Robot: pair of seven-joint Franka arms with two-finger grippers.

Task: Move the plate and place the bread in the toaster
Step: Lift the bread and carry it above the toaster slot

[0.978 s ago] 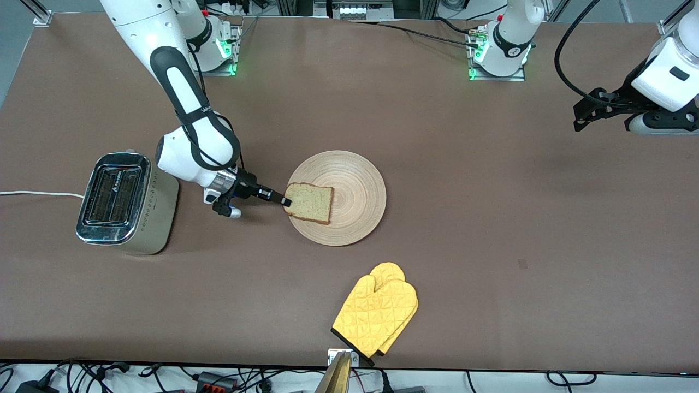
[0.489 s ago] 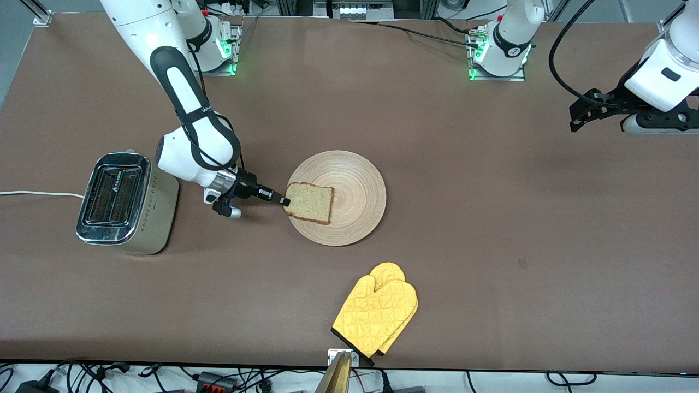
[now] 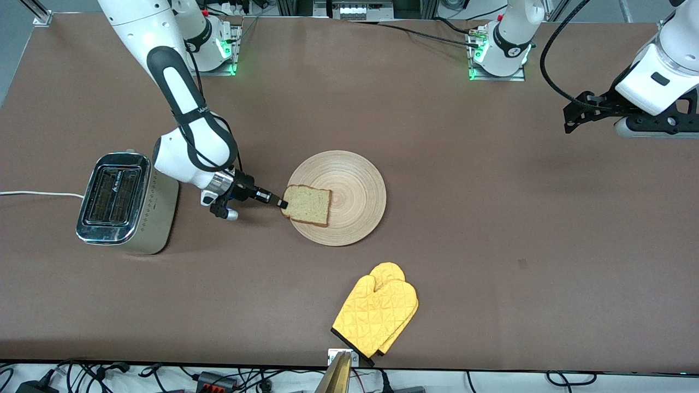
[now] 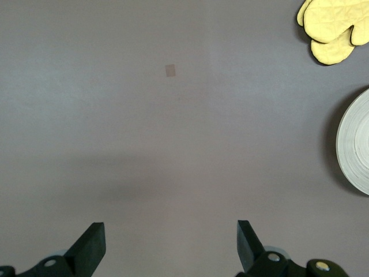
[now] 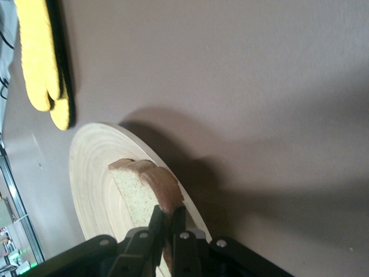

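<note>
The bread (image 3: pixel 308 205), a pale slice with a brown crust, is over the part of the wooden plate (image 3: pixel 349 185) that lies toward the toaster. My right gripper (image 3: pixel 282 203) is shut on the bread's crust edge; the right wrist view shows both fingers pinching the crust (image 5: pixel 167 202), with the plate (image 5: pixel 92 173) underneath. The toaster (image 3: pixel 117 203) stands toward the right arm's end of the table, its slots facing up. My left gripper (image 3: pixel 570 117) hangs open in the air over bare table at the left arm's end, with nothing between its fingers (image 4: pixel 92 242).
A yellow oven mitt (image 3: pixel 377 315) lies near the table's front edge, nearer to the front camera than the plate. A white cord (image 3: pixel 38 193) runs from the toaster to the table's end. Brown tabletop lies bare between toaster and plate.
My right gripper has closed on the bread's crust and drawn the slice slightly toward the toaster. The left arm has drifted a little toward its base.
</note>
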